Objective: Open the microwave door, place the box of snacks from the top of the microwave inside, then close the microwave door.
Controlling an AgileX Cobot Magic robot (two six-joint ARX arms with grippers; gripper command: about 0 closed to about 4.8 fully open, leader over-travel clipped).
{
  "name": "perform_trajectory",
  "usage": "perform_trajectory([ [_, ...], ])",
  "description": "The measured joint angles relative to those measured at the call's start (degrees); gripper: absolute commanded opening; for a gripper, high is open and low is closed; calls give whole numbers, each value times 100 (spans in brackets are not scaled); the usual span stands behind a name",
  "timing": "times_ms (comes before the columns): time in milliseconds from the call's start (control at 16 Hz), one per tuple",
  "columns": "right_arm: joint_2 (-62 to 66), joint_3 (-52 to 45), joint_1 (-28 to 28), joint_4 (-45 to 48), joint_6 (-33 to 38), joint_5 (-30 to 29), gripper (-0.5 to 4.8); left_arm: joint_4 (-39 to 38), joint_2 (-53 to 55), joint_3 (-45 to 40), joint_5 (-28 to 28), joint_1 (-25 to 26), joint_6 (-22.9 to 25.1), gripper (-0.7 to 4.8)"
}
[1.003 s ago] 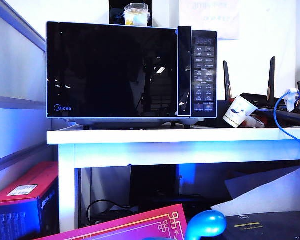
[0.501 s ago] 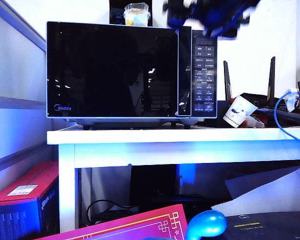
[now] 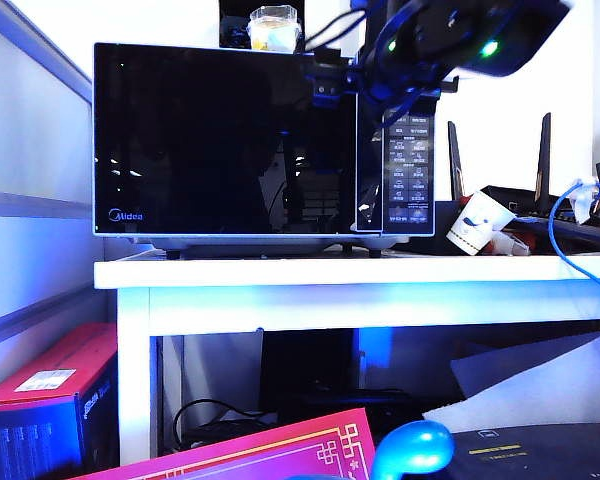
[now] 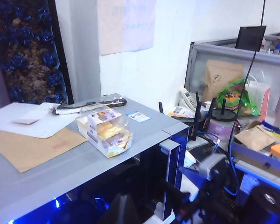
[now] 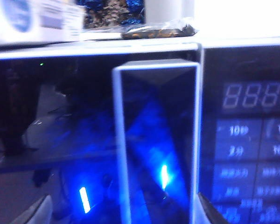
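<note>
Exterior view: right hand (image 3: 325, 85) at door | left hand unseen

The right arm (image 3: 480, 30) reaches in from the upper right of the exterior view, a dark body with green lights glowing on it and cables looping off it. Its wrist points leftward and slightly down. The right gripper (image 3: 330, 85) is at the arm's left end, high in the frame. In the right wrist view only the two pale fingertips (image 5: 35, 212) show at the lower corners, set wide apart with the door handle between them, so the jaws stand open. The left gripper appears only at the bottom of the left wrist view; the left wrist camera looks down from above.
</note>
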Motion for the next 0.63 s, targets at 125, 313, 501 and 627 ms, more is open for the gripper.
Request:
perform_trajectory([
  [125,87,92,-98,-4,0,120,399,-2,0,0,0,0,70,-5],
  [313,92,116,-280,-57,4,24,386,0,0,0,2,0,70,-5],
  [501,243,417,-382,-299,4,-306,387,0,0,0,2,0,70,-5],
  [627,446,616,-380,-304,2,-396,386,0,0,0,2,0,72,-5],
])
